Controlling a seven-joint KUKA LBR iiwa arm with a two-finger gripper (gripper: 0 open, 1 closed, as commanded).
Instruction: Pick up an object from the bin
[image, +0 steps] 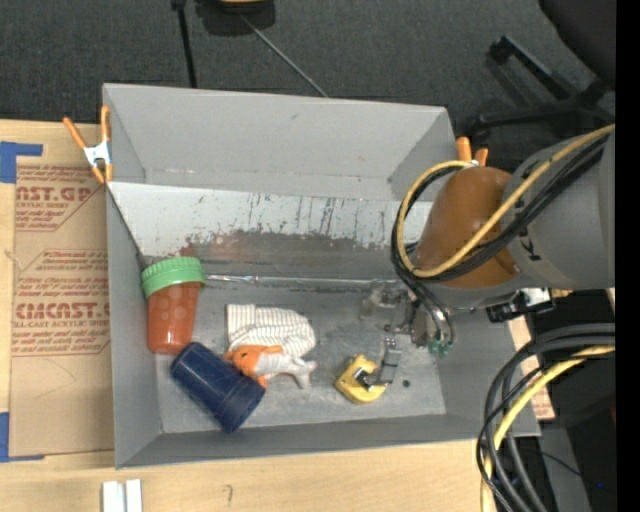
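My gripper (387, 362) is low in the bin's front right part, with its tip right at the right edge of a small yellow and black ring-shaped thing (354, 384) on the floor. Whether it touches that thing I cannot tell. To the left lies an orange and white toy (262, 362), partly on a folded white cloth (268, 328).
A dark blue cup (215, 385) lies on its side at the front left. An orange cup with a green lid (172, 300) lies along the left wall. The arm with its orange cover and cables hangs over the bin's right side.
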